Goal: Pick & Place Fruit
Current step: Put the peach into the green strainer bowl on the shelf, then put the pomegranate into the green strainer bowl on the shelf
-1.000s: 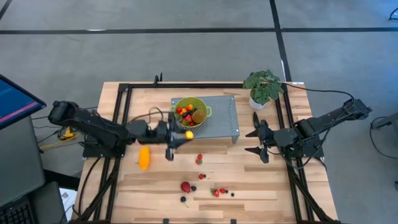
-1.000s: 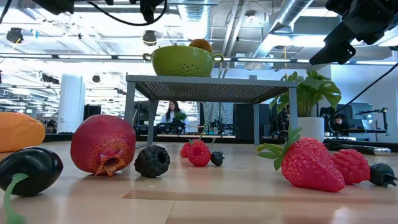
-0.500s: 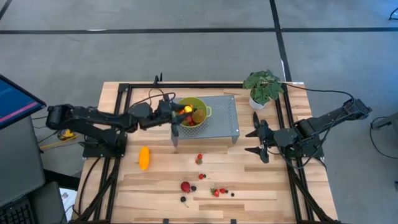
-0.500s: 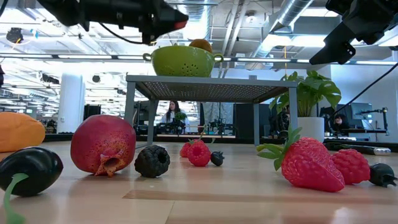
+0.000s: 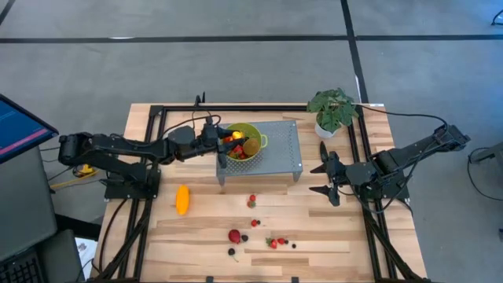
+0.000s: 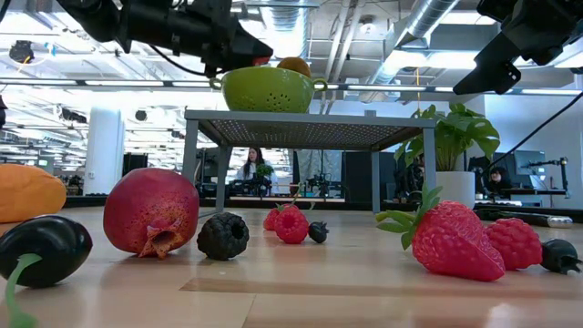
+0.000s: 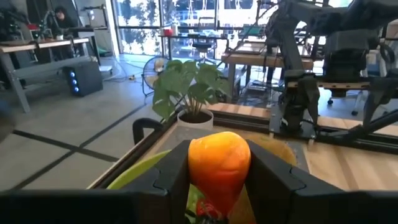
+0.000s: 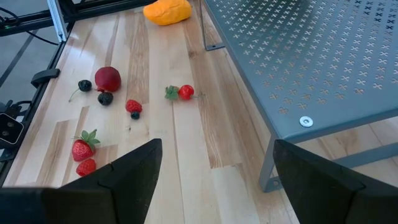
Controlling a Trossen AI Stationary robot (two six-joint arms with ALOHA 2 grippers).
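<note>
The left tool [image 5: 225,141] grips an orange fruit [image 7: 219,163] over the green colander [image 5: 253,132] on the grey rack [image 5: 283,149]. The right tool [image 5: 321,179] waits open above the counter [image 5: 330,236]. Berries [image 5: 275,241] and a long orange fruit [image 5: 182,199] lie on the counter.

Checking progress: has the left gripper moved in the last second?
Yes. The left gripper, holding an orange fruit, went from above the table in front of the grey rack to over the green colander.
</note>
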